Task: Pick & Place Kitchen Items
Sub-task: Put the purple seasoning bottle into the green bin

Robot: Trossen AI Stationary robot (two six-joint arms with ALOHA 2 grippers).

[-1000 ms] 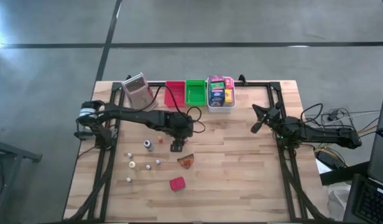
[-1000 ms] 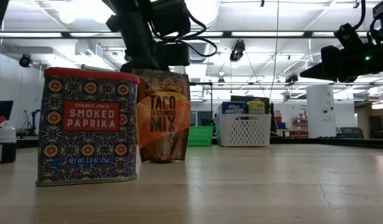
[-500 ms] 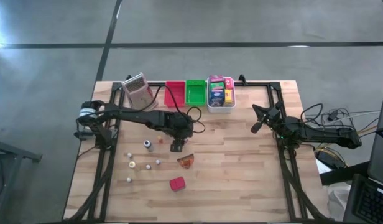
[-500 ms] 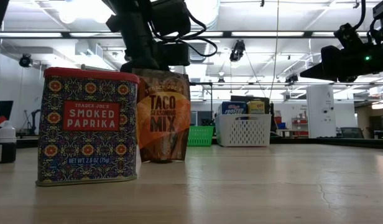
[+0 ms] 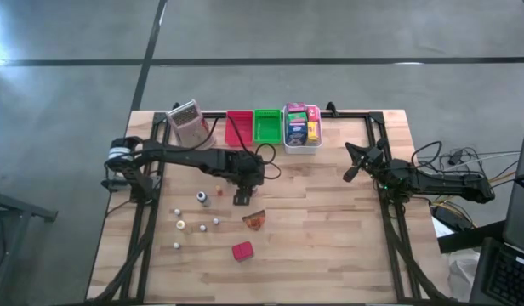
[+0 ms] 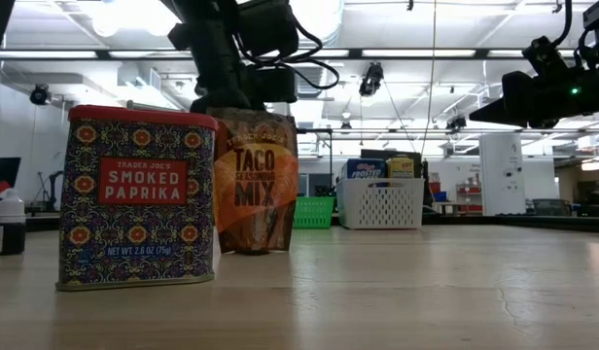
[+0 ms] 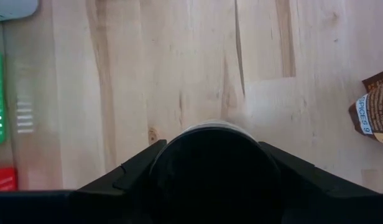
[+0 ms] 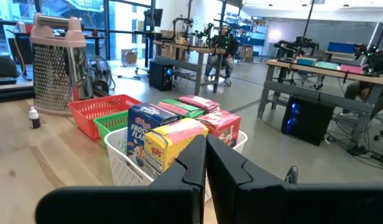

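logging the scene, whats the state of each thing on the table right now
left gripper: jaws around a dark jar
right gripper: jaws shut, empty, parked at the right side
white basket: full of small boxes
green basket: looks empty
paprika tin: upright
taco mix pouch: upright

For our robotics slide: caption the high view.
Left gripper grips a dark jar above the taco packet; right gripper waits shut at the right side.
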